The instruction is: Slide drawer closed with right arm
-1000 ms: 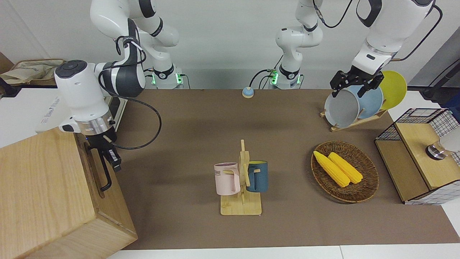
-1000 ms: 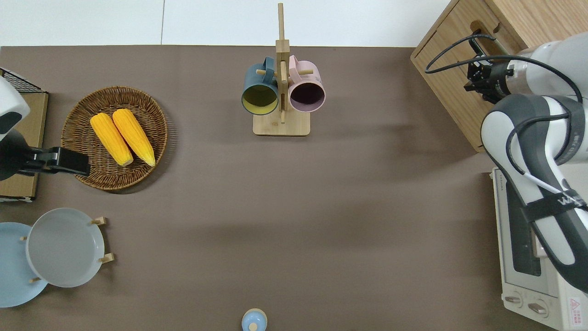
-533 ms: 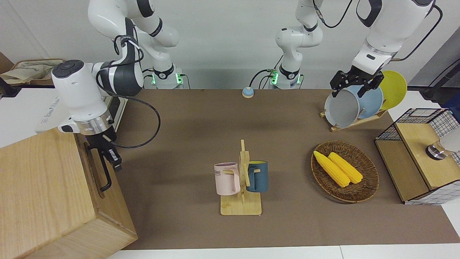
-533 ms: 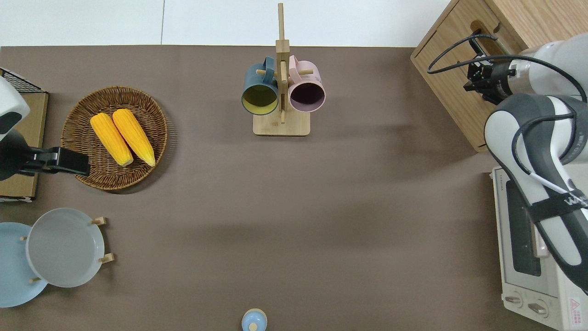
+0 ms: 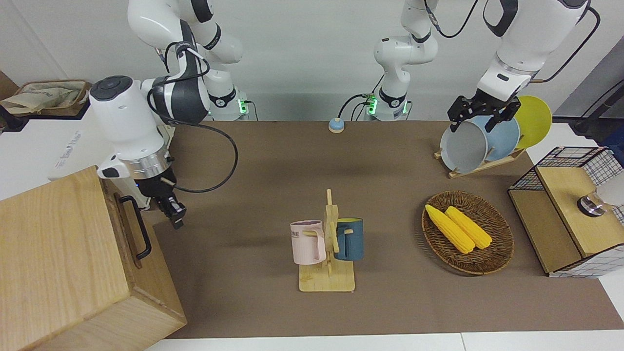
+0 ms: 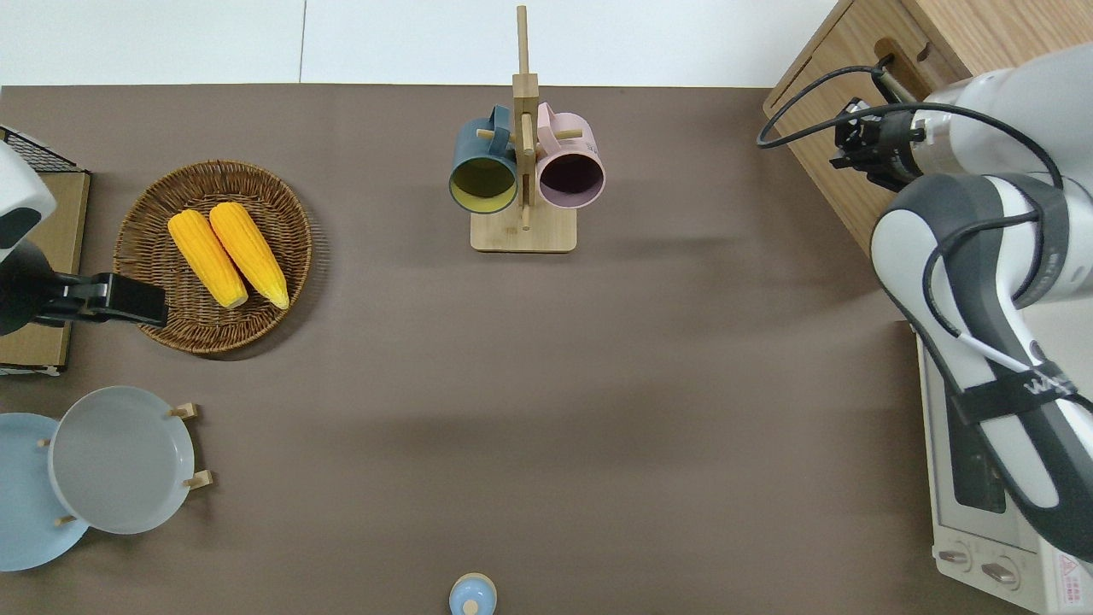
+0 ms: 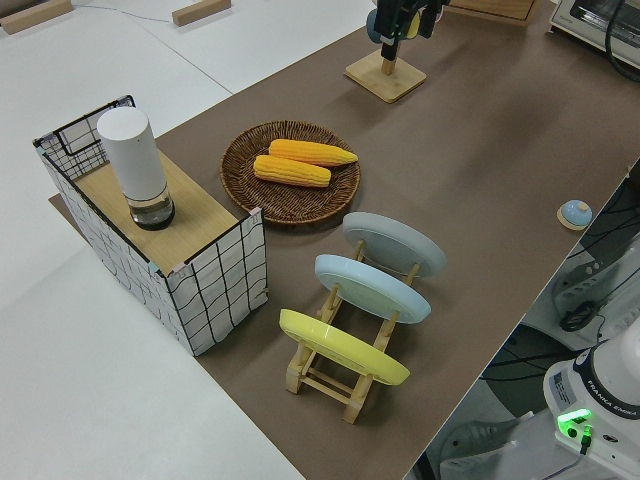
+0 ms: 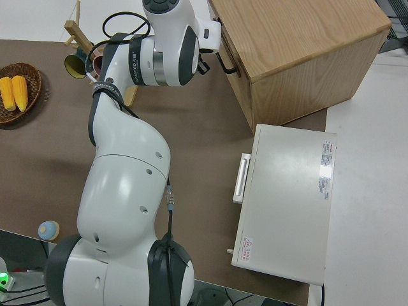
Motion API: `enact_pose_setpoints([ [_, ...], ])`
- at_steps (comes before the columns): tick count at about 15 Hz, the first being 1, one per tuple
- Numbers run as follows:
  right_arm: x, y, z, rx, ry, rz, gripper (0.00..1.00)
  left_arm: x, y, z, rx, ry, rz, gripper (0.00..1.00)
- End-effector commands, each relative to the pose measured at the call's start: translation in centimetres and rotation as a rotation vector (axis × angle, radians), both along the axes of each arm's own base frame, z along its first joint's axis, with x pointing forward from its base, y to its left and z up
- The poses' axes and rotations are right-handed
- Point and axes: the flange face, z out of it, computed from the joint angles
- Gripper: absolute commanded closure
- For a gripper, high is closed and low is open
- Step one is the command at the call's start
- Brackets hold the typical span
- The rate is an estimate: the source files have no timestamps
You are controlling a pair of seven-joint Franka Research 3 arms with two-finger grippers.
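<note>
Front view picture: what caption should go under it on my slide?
Right gripper beside the drawer in the wooden cabinet, clear of its black handle; left arm parked.

A broad stretch of bare brown table (image 6: 546, 410) lies open between the two ends, with only a small blue bell (image 6: 471, 595) at its edge nearest the robots. The mug rack (image 6: 523, 171) stands farther from the robots, flanked by open room on both sides. At the right arm's end, the cabinet (image 5: 63, 258) and toaster oven (image 6: 982, 512) wall in the edge; the right gripper (image 5: 173, 212) hangs just clear of the drawer (image 5: 127, 222) and its black handle (image 5: 139, 229). The corn basket (image 6: 213, 256), plate rack (image 6: 119, 461) and wire-mesh box (image 5: 570, 209) crowd the opposite end.
</note>
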Motion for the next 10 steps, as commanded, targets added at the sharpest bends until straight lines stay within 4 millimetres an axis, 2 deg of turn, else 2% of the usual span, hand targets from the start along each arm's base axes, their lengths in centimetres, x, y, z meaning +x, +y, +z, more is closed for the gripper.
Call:
enact_pose_setpoints([
  [1,-2.6,3.9,2.1,-0.033,0.095,0.166,1.000,0.2,0.1,0.4,0.016,0.005,-0.012,0.01],
  [5,-6.3,7.5,4.3,-0.093,0.223,0.375,1.000,0.2,0.1,0.4,0.016,0.005,-0.012,0.01],
  [8,-8.8,7.6,7.3,-0.121,0.242,0.470,1.000,0.2,0.1,0.4,0.016,0.005,-0.012,0.01],
  [10,-9.9,6.4,8.6,-0.137,0.245,0.586,1.000,0.2,0.1,0.4,0.016,0.005,-0.012,0.01],
])
